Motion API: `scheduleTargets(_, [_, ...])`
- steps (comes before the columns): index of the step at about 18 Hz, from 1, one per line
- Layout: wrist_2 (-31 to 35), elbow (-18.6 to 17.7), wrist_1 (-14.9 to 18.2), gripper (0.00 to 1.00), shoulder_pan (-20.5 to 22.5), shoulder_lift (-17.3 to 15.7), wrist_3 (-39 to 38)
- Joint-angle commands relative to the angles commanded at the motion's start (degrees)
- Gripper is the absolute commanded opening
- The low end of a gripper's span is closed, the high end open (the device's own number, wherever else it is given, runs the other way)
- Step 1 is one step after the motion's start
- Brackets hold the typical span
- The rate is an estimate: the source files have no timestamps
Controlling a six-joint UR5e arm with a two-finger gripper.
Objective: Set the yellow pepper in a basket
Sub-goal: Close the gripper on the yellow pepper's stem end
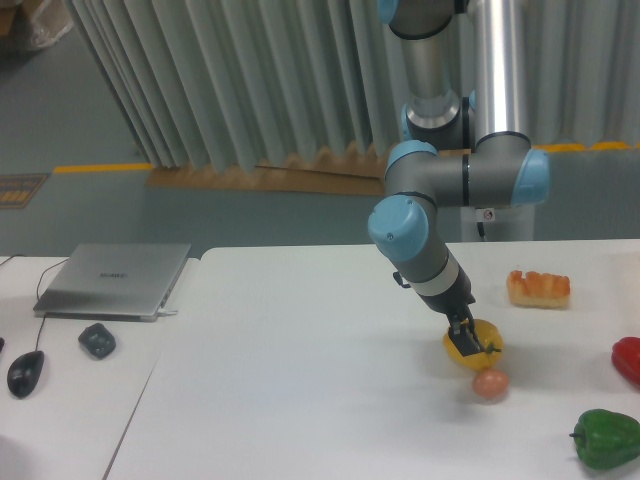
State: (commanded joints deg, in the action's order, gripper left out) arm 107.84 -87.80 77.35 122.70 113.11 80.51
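Observation:
The yellow pepper (478, 346) lies on the white table (300, 380), right of centre. My gripper (464, 337) reaches down at a slant from the left, and its dark fingertips are well above the pepper's left side. The fingers are small and overlap the pepper, so their spread is unclear. No basket is in view.
A small peach-coloured ball (489, 384) lies just in front of the pepper. An orange-red food piece (538, 288) sits behind it to the right. A red pepper (628, 360) and a green pepper (606, 437) are at the right edge. A laptop (115, 280), a mouse (25, 372) and a dark lump (97, 341) are at the left.

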Motion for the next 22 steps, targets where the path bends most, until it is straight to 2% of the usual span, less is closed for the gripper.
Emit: scheduleTargets(22, [0.4, -2.9, -0.4, 1.00, 0.0, 0.8, 0.3])
